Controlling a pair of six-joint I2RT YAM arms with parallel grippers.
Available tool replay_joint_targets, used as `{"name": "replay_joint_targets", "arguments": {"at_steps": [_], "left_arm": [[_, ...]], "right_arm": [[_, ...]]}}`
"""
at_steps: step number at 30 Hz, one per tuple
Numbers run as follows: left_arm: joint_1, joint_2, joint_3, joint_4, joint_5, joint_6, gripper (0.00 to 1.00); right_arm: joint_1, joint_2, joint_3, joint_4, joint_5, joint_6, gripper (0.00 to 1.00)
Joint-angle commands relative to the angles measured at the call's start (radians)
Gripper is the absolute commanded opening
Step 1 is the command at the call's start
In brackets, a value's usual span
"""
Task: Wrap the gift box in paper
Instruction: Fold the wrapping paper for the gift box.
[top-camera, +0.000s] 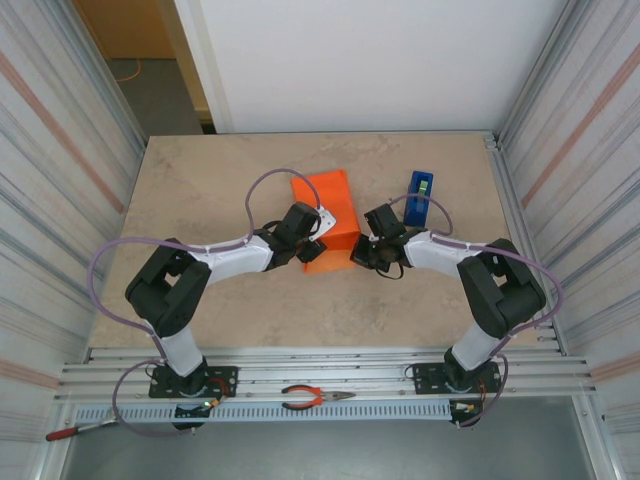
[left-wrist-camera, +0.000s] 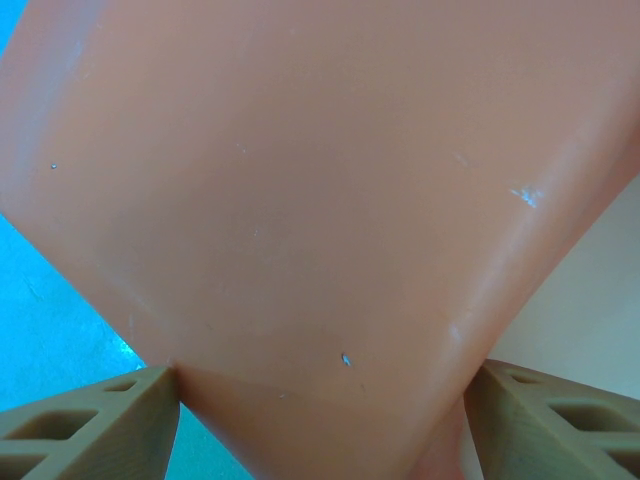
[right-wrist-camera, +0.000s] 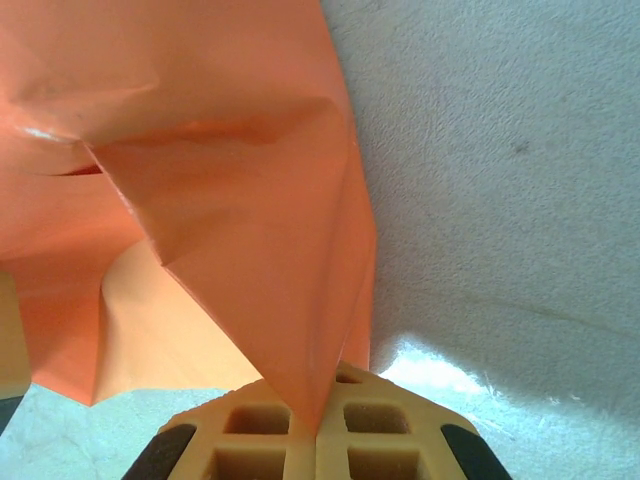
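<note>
Your left gripper (top-camera: 312, 238) reaches in from the left with fingers (left-wrist-camera: 100, 425) spread wide, while your right gripper (right-wrist-camera: 315, 440) is pinched shut on the paper (right-wrist-camera: 230, 180).

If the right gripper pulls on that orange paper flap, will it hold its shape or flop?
Probably floppy: the paper creases and sags above the right gripper, which pinches a thin fold. It likely tears if yanked, and looks smooth, so may slip.

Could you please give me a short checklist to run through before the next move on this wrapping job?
1. Right gripper shut on the paper: ok.
2. Left gripper spans the wrapped gift box, one of its fingers on each side: ok.
3. Left gripper actually clamping: cannot tell.
4. Paper flap free of creases: not ok.
5. Tape dispenser stands apart from both arms: ok.
</note>
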Motion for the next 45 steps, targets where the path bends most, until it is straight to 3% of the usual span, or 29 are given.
{"name": "replay_joint_targets", "arguments": {"at_steps": [1,15,25,31,36,42,45], "left_arm": [[-0.013,0.036,-0.016,-0.026,0.001,0.002,0.75],[-0.019,0.043,-0.02,-0.027,0.002,0.003,0.74],[-0.031,0.043,-0.022,-0.027,0.002,0.004,0.74],[-0.034,0.044,-0.024,-0.027,0.001,0.002,0.74],[-0.034,0.043,-0.025,-0.027,0.003,0.002,0.73],[-0.037,0.045,-0.024,-0.026,0.001,0.002,0.73],[-0.037,0.046,-0.024,-0.025,0.001,0.002,0.73]], "right_arm": [[-0.007,-0.044,0.008,0.025,-0.03,0.013,0.0],[0.0,0.018,0.005,0.18,-0.098,0.067,0.0],[0.039,0.146,0.043,0.268,-0.113,0.116,0.0],[0.03,0.107,0.024,0.259,-0.122,0.11,0.34],[-0.021,-0.015,-0.04,0.202,-0.121,0.074,0.41],[-0.113,-0.107,-0.124,0.152,-0.119,0.049,0.41],[-0.134,-0.096,-0.131,0.148,-0.119,0.051,0.28]]}}
